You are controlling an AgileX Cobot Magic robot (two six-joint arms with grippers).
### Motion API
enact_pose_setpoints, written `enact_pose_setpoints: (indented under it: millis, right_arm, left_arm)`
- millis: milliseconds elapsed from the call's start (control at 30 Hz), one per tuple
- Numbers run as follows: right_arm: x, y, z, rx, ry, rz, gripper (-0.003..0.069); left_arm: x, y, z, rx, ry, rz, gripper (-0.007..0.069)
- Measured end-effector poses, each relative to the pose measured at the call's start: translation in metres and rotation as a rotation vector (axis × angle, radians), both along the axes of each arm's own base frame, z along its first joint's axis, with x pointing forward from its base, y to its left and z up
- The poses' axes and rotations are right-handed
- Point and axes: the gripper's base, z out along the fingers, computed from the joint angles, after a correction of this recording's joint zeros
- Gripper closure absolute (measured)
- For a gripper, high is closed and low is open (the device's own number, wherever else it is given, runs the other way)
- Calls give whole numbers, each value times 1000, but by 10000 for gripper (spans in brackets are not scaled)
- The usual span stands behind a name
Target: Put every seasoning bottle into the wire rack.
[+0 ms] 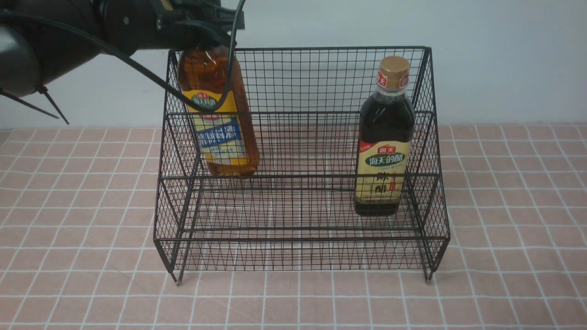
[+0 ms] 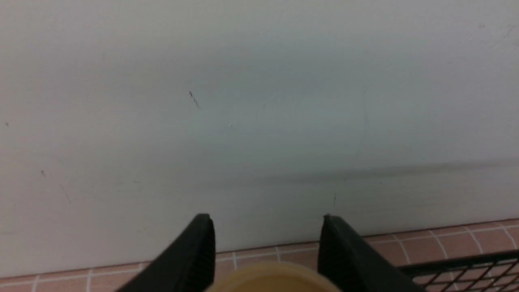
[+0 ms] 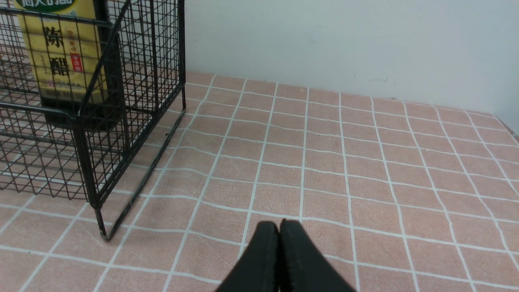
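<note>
Amber bottle [image 1: 215,133] held by its cap inside the wire rack [image 1: 298,82], upper left of the front view.
It is neck-up, its long axis near vertical and its base swung slightly right. The left gripper [image 2: 267,247] has its fingers [image 2: 194,251] part-spread, clamped on the gold cap [image 2: 273,278]. The dark bottle [image 1: 384,137] stands upright at right. The right gripper [image 3: 279,251] is pressed together and empty.

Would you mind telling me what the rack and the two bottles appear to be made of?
Wire rack: likely thin metal wire, coated matte black; an open welded grid shows. Amber bottle and dark bottle: clear glossy plastic, possibly glass; the liquid shows through. The dark bottle's cap: gold-coloured, probably plastic.
</note>
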Motion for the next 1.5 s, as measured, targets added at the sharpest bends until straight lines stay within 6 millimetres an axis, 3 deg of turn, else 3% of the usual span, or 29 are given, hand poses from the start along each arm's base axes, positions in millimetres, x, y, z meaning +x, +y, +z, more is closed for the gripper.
enact_pose_setpoints:
  millis: [367, 600, 800, 933, 1100, 1167, 1233, 1267, 1400, 1500]
  right_arm:
    - [0, 0, 0, 0, 0, 0, 673]
    - [0, 0, 0, 0, 0, 0, 673]
    - [0, 0, 0, 0, 0, 0, 673]
    - [0, 0, 0, 0, 0, 0, 673]
    - [0, 0, 0, 0, 0, 0, 673]
    - [0, 0, 0, 0, 0, 0, 673]
    - [0, 0, 0, 0, 0, 0, 673]
    - [0, 0, 0, 0, 0, 0, 673]
    - [0, 0, 0, 0, 0, 0, 673]
    - [0, 0, 0, 0, 0, 0, 673]
  left_arm:
    - [-1, 0, -3, 2, 31, 4, 314]
    - [-13, 4, 40, -51, -130, 4, 158]
    - [-34, 10, 71, -22, -216, -8, 129]
    - [-54, 16, 89, 0, -211, -11, 201]
    - [-84, 24, 109, 14, -168, -8, 430]
    - [-104, 30, 121, 20, -149, -6, 566]
    - [-125, 36, 134, 28, -150, -7, 613]
    - [-127, 37, 135, 30, -153, -8, 616]
    - [-173, 50, 151, 52, -215, -17, 631]
    - [-207, 59, 141, 68, -220, -23, 631]
